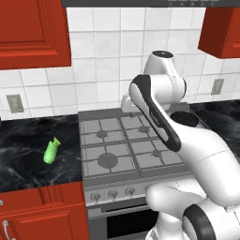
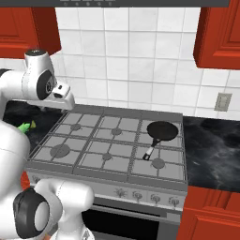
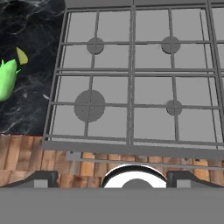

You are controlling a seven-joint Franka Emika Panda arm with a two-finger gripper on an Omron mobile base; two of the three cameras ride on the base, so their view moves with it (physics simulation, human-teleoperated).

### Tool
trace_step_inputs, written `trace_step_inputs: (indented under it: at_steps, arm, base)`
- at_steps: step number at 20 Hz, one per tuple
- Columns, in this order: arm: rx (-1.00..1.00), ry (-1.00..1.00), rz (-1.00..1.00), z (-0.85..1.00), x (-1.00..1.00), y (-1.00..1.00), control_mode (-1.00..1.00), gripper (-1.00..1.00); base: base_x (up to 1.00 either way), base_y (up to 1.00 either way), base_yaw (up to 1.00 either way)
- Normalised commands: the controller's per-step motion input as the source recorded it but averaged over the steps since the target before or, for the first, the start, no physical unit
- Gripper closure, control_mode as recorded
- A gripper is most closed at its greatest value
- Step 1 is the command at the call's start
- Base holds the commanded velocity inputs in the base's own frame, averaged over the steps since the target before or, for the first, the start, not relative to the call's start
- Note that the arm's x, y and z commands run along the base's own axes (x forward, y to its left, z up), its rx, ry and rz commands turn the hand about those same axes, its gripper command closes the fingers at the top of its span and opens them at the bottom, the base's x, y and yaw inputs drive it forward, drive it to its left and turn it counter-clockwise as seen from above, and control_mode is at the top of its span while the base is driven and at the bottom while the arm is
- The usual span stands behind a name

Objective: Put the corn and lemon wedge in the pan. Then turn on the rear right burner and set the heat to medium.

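The green corn (image 1: 50, 152) lies on the dark counter left of the stove, with the tiny yellow lemon wedge (image 1: 56, 140) touching its far tip. Both appear at the left edge of the hand view, corn (image 3: 6, 78) and lemon wedge (image 3: 22, 55). The black pan (image 2: 162, 130) sits on the stove's rear right corner and hides the rear right burner; its handle points toward the front. My gripper (image 3: 113, 179) hovers high over the stove's front left part, looking down. It is open, with nothing between its fingers.
The grey stove grate (image 3: 131, 72) carries a large burner (image 3: 89, 105) at front left and smaller ones beside it. Knobs (image 2: 152, 197) line the stove's front panel. Red cabinets hang above on both sides. My own arm blocks the stove's right side in the left base view.
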Motion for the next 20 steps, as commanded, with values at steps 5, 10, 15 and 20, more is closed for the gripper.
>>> trace_step_inputs:
  at_steps: [5,10,15,20]
  arm:
    - [0.05,0.00,0.03,-0.32,-0.30,0.14,-1.00,-1.00]
    - [0.02,0.00,0.02,-0.41,-0.05,0.07,-1.00,-1.00]
    - [0.00,0.00,0.00,-0.21,0.09,0.12,-1.00,-1.00]
    - [0.00,0.09,-0.03,-0.13,0.45,0.32,-1.00,-1.00]
  base:
    - [0.00,0.00,0.00]
    - [0.00,0.00,0.00]
    - [0.00,0.00,0.00]
    - [0.00,0.00,0.00]
